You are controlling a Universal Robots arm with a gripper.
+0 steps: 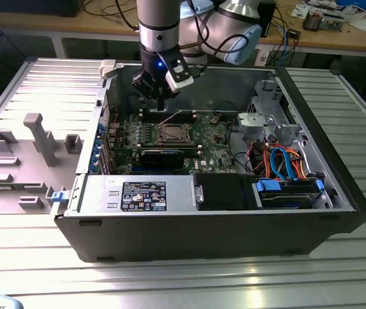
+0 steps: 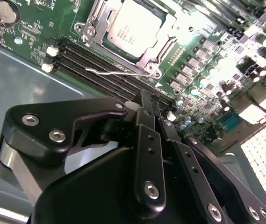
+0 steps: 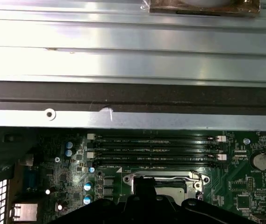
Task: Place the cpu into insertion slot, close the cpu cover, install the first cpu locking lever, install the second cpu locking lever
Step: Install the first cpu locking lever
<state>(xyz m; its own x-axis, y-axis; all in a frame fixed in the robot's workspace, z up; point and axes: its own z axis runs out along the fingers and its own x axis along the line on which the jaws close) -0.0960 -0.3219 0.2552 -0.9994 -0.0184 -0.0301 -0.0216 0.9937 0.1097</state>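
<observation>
metal ribbed table (image 1: 189,283) under open computer case (image 1: 337,193) | cpu (image 2: 135,25) already sits in insertion slot (image 1: 172,133), cpu cover (image 2: 163,46) down around it | gripper (image 1: 161,96) pinched narrow, holding nothing, hangs above black memory slots beside cpu | tip: go slow near thin lever (image 2: 116,73); push straight

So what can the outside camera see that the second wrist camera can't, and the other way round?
The exterior view takes in the whole open computer case, its drive cables and the arm above it. The second wrist view gives a close look at the cpu lying in the insertion slot, with the cpu cover closed around it. Both show the gripper over the green motherboard.
</observation>
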